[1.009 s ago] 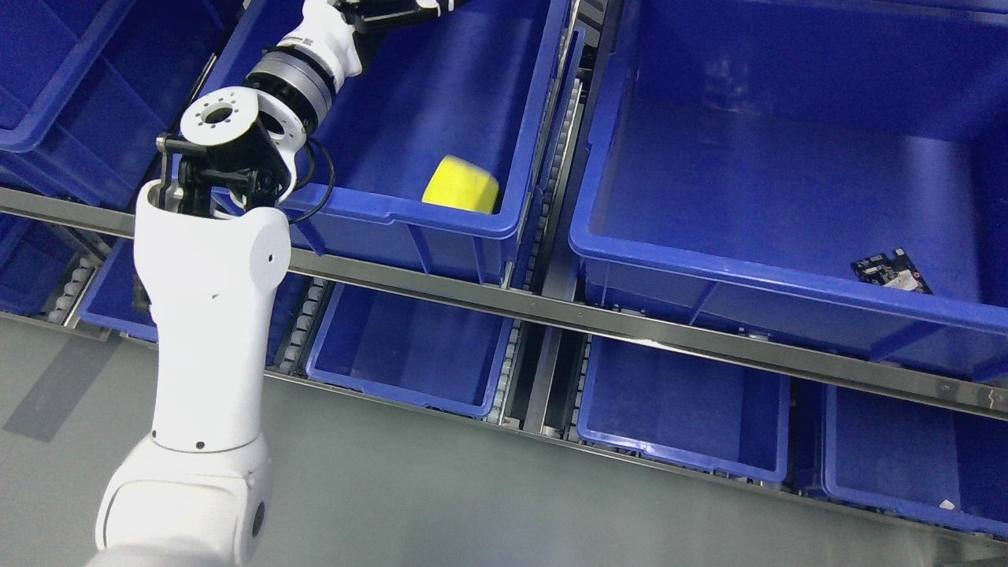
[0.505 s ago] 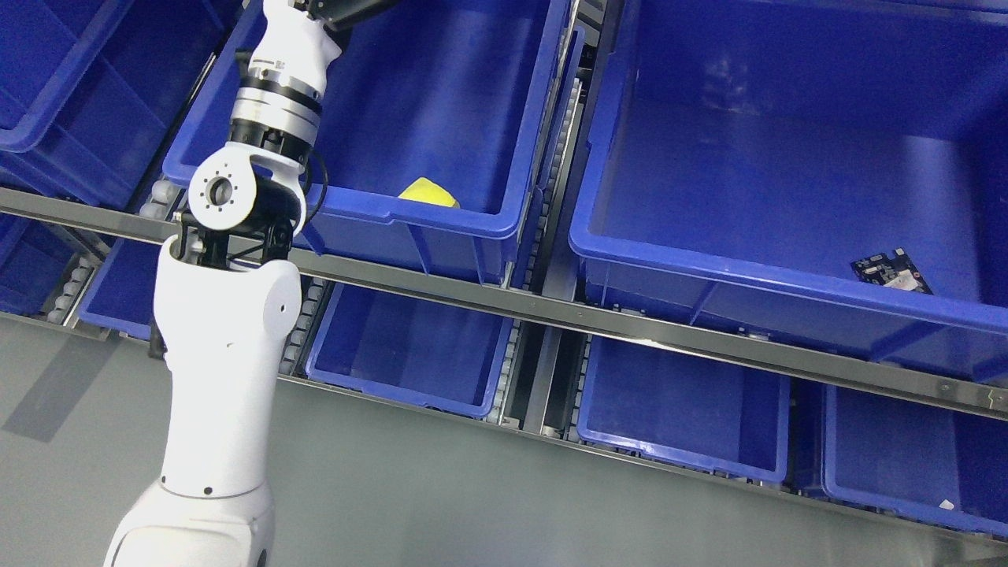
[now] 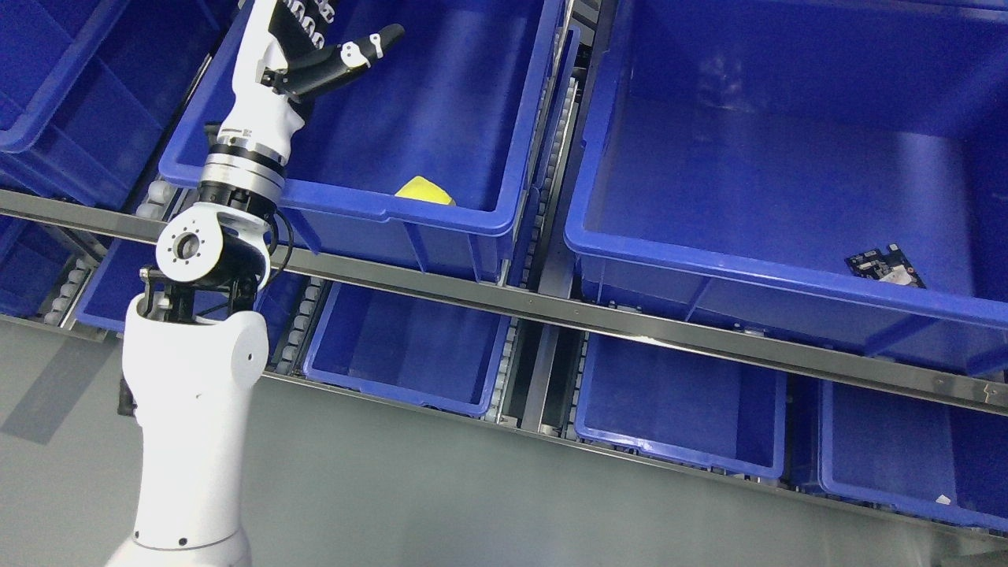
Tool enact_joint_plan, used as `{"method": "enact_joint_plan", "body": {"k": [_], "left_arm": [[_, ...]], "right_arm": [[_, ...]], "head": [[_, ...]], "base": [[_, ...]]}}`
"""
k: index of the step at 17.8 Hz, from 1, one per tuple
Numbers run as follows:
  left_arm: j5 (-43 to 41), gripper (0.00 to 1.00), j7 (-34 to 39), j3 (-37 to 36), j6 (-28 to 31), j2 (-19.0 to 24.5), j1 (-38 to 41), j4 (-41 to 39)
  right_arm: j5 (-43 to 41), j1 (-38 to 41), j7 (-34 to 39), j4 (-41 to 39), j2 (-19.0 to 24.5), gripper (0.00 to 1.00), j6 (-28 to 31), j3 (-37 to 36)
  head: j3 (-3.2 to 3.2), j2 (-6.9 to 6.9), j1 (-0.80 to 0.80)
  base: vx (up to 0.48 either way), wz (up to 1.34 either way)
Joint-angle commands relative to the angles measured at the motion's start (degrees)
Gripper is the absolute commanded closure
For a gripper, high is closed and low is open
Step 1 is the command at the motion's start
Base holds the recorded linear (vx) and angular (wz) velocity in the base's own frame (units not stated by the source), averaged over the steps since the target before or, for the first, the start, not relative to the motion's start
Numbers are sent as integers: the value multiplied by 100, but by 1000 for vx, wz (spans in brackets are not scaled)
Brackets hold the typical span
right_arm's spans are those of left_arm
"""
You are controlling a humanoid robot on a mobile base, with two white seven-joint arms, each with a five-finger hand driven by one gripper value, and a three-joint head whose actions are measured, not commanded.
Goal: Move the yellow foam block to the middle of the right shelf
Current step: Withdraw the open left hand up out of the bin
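Observation:
The yellow foam block (image 3: 425, 191) lies low in the front right corner of a blue bin (image 3: 441, 216) on the middle shelf; only its top shows above the bin's front rim. My left arm (image 3: 197, 378) rises from the lower left. Its hand (image 3: 331, 49) hangs over the back left of that same bin, well above and left of the block. The thumb (image 3: 370, 47) is spread and the hand holds nothing; the other fingertips run off the top edge. The right hand is out of view.
A larger blue bin (image 3: 709, 272) stands to the right on the same shelf with a small circuit board (image 3: 886, 266) in its front right corner. A metal rail (image 3: 598, 319) runs along the shelf front. Below it are more blue bins (image 3: 409, 402), then grey floor.
The block sank lower and slightly left in its bin a second ago and has lain still since. My left arm drew back down and left, bringing the hand into view. The camera shifted slightly.

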Motion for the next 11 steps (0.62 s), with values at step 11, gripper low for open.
{"method": "enact_joint_plan", "body": {"k": [11], "left_arm": [[8, 0, -8, 401, 46, 151, 161, -160]], "right_arm": [[0, -9, -2, -100, -100, 0, -2, 0]], "head": [[0, 0, 0]], "base": [[0, 0]]}}
